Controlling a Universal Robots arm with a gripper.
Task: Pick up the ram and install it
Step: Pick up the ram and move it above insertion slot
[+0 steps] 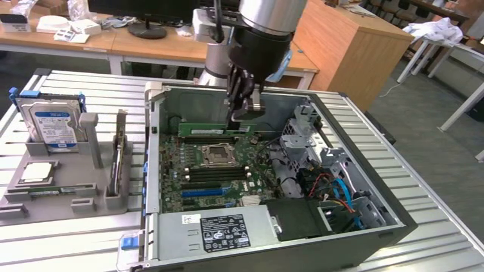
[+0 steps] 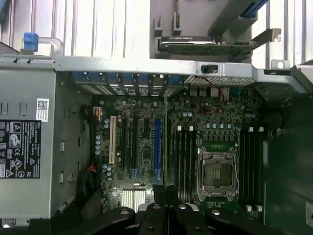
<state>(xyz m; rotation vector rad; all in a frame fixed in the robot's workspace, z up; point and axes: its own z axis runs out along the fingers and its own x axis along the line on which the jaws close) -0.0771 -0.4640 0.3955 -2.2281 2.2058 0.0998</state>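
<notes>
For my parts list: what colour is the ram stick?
The ram is green; the exterior view shows it best.

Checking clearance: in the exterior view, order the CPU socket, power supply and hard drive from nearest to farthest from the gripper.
From the gripper:
1. CPU socket, on the motherboard inside the case.
2. Power supply, at the case's camera-side end.
3. Hard drive, outside the case, exterior view's left.

PC case (image 1: pixel 153 170) on table (image 1: pixel 427 192): ram (image 1: pixel 204 130) over far edge of mobo (image 1: pixel 189 167), PSU (image 1: pixel 181 229) at near edge; tray (image 1: pixel 45 205) w/ HDD (image 1: pixel 53 124) at the exterior view's left.
</notes>
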